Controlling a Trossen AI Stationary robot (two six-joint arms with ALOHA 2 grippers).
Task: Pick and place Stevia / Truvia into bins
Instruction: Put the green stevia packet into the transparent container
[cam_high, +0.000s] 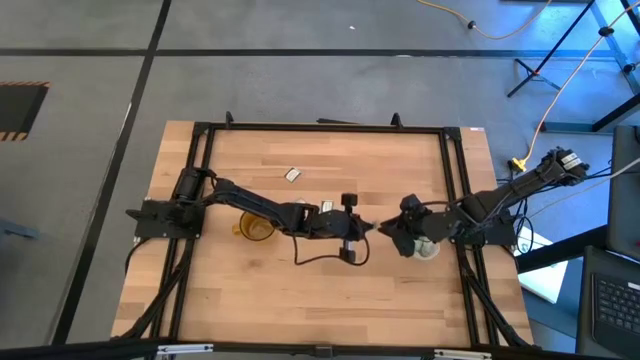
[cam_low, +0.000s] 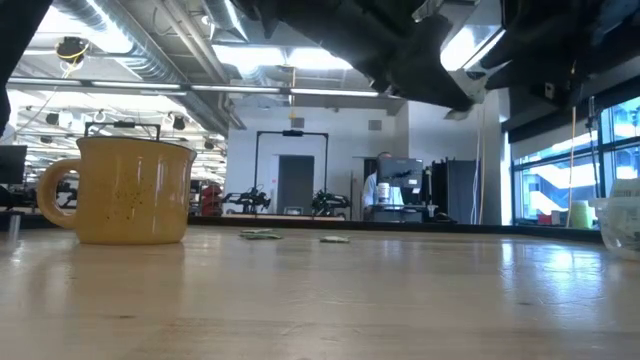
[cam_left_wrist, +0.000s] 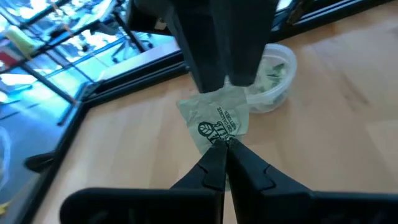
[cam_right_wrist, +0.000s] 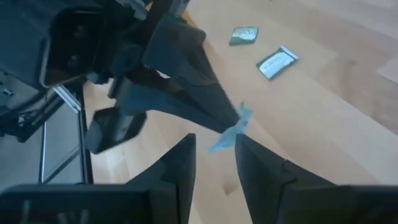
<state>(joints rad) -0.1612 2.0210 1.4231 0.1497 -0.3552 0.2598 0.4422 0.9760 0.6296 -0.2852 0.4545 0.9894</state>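
Note:
A green and white sachet (cam_left_wrist: 221, 115) hangs in mid-air above the table's middle, shut in my left gripper (cam_left_wrist: 222, 149), which reaches in from the left (cam_high: 366, 228). My right gripper (cam_right_wrist: 214, 155) faces it from the right (cam_high: 386, 230). It is open, with a finger on either side of the sachet's free end (cam_right_wrist: 231, 132). The amber mug (cam_high: 255, 228) stands under the left arm. The clear cup (cam_left_wrist: 273, 78), holding sachets, stands under the right arm. Three loose sachets (cam_right_wrist: 244, 35) (cam_right_wrist: 278, 62) lie flat on the wood. My left gripper pinches the sachet between its two fingertips at the edge nearest it (cam_left_wrist: 219, 135). The fingers come about level from the table's left. The sachet is lifted clear of the table and sticks out from the fingertips toward the right gripper.
The amber mug (cam_low: 135, 190) and the clear cup (cam_low: 622, 222) stand on the wooden top with loose sachets (cam_low: 260, 234) between them, toward the far side. A black frame (cam_high: 320, 128) rims the table. A cable (cam_high: 325, 258) loops below the left gripper.

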